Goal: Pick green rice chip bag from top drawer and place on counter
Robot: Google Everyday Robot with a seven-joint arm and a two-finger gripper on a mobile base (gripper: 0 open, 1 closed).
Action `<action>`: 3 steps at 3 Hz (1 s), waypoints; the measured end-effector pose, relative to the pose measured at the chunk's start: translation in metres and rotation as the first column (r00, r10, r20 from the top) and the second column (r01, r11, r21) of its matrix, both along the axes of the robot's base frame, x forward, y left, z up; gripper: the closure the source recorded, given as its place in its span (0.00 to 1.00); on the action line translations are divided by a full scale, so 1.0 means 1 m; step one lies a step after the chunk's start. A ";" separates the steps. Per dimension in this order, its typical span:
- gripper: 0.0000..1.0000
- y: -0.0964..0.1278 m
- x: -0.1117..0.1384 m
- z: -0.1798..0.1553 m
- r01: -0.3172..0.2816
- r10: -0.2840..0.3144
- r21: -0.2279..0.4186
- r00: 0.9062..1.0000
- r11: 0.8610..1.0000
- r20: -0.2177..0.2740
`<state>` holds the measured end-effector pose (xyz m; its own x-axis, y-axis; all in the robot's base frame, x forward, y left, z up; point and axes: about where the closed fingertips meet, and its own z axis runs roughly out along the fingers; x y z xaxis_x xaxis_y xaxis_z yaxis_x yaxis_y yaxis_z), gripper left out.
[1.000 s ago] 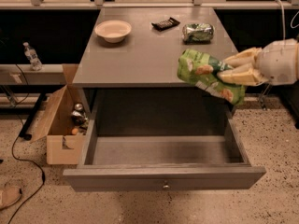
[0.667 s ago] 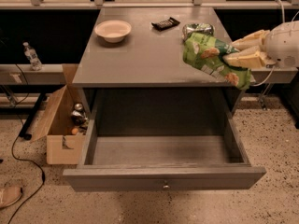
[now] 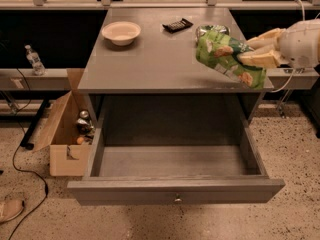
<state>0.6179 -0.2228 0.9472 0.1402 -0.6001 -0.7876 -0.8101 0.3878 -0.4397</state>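
The green rice chip bag (image 3: 226, 57) is bright green and crinkled, with pale round chips pictured on it. My gripper (image 3: 251, 50) reaches in from the right and is shut on the bag's right end. It holds the bag in the air above the right part of the grey counter (image 3: 155, 59). The top drawer (image 3: 172, 160) is pulled fully open below, with a bare flat grey bottom and a small metal knob (image 3: 176, 200) on its front panel.
On the counter stand a pale bowl (image 3: 121, 32) at the back left, a small black wrapped snack bar at the back middle and a crushed green-silver can (image 3: 207, 29) behind the bag. An open cardboard box (image 3: 67, 136) with items sits on the floor at the left.
My gripper has carried the bag up and back, from beside the counter's right front edge to above its right part.
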 end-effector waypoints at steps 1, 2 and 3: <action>1.00 -0.017 0.052 -0.008 0.108 -0.109 -0.036 0.994 0.994 -0.015; 1.00 -0.030 0.076 -0.022 0.177 -0.181 -0.071 0.982 0.982 -0.054; 0.73 -0.039 0.095 -0.048 0.227 -0.242 -0.128 0.963 0.965 -0.120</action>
<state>0.7126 -0.2616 0.8995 -0.1171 -0.6888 -0.7154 -0.7565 0.5285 -0.3851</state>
